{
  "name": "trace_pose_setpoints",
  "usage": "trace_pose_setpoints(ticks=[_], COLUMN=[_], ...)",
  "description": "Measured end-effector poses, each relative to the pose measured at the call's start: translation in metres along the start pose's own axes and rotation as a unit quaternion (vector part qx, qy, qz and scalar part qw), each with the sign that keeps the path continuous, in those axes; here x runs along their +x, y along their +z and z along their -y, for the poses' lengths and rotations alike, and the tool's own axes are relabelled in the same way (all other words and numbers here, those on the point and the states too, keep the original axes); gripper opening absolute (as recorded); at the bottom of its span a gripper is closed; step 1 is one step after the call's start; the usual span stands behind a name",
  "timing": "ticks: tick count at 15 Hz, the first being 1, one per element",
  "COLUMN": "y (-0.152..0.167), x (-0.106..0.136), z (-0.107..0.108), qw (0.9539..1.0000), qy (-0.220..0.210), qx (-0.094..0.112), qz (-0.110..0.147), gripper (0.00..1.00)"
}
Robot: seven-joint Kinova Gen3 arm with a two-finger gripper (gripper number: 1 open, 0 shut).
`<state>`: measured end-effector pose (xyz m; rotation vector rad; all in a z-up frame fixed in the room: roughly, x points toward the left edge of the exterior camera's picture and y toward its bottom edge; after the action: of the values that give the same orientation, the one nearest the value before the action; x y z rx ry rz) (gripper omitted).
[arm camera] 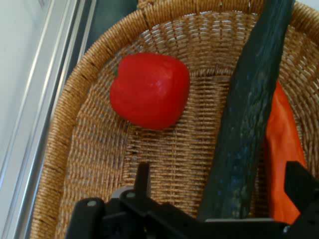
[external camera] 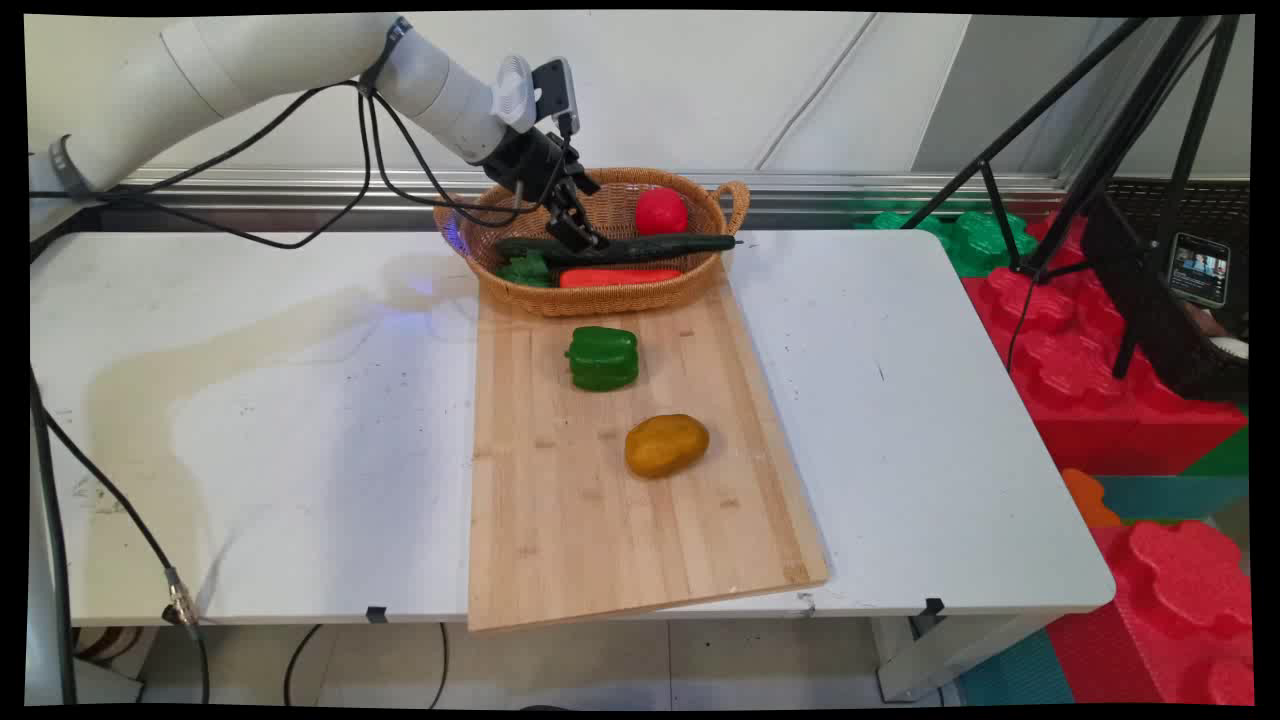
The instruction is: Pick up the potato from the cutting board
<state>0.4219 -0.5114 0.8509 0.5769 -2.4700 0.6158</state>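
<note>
My gripper (external camera: pixel 583 237) reaches down into a wicker basket (external camera: pixel 600 300) at the far end of a wooden cutting board (external camera: pixel 600 530). It is open, and a long dark green cucumber (external camera: pixel 655 247) lies between its fingers (arm camera: pixel 143 179). In the hand view the cucumber (arm camera: pixel 249 114) runs nearer the right finger, with bare basket weave (arm camera: pixel 75 129) showing beside the left one. A round red vegetable (arm camera: pixel 149 89) sits farther back in the basket, and an orange-red one (arm camera: pixel 281 144) lies beside the cucumber. A leafy green (external camera: pixel 525 268) lies at the basket's front left.
A green bell pepper (external camera: pixel 602 358) and a brown potato (external camera: pixel 666 445) rest on the board in front of the basket. Black cables hang from the arm over the table's left. A black tripod (external camera: pixel 1050 150) and red foam blocks (external camera: pixel 1100 400) stand off the table's right side.
</note>
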Motion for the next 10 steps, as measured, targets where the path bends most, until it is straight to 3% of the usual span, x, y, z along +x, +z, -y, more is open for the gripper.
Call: trace_pose_setpoints(ticks=[5, 10], y=[-0.019, -0.061], x=[0.001, 0.000], z=[-0.001, -0.006], qw=[0.9999, 0.9986], qy=[-0.005, -0.021], qx=[0.003, -0.001], qz=[-0.016, -0.047], gripper=[1.00, 1.00])
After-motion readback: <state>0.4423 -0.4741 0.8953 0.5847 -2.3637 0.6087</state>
